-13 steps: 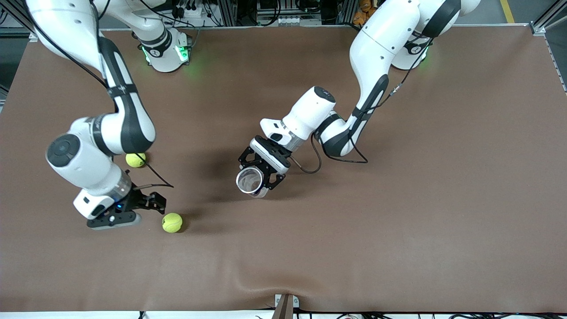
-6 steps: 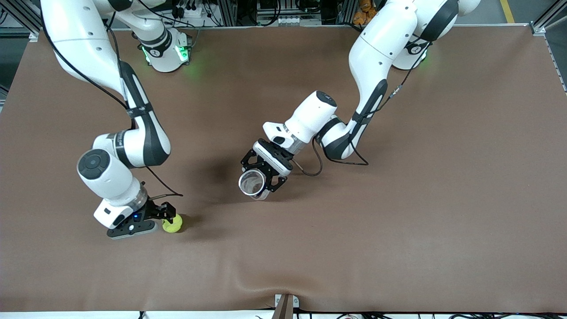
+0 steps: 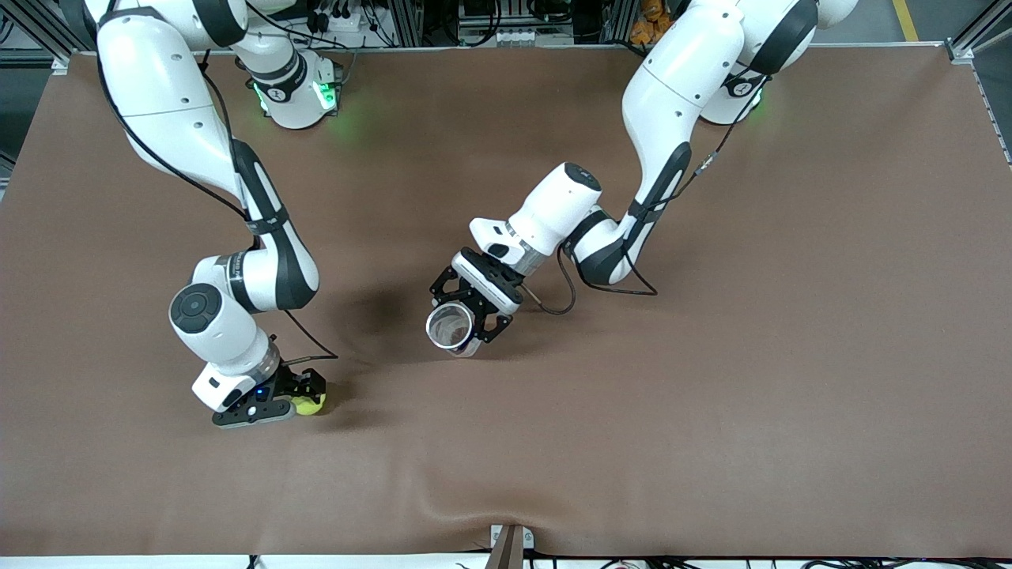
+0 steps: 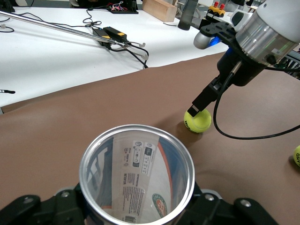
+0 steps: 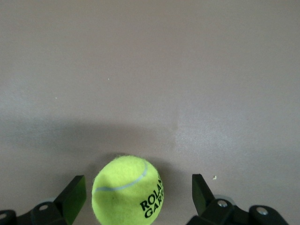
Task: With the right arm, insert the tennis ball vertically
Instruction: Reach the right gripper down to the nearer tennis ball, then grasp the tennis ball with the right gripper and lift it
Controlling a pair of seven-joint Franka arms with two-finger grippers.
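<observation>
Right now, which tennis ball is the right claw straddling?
The tennis ball between the open right claw's fingers; the other ball lies well clear of that claw.

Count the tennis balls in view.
2. One tennis ball lies inside the open right gripper; the second tennis ball shows only in the left wrist view, partly cut off.

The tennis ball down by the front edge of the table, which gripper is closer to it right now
Right. The right gripper is down at the tennis ball, open fingers on either side of it. The left gripper is toward the table's middle, shut on the clear can.
</observation>
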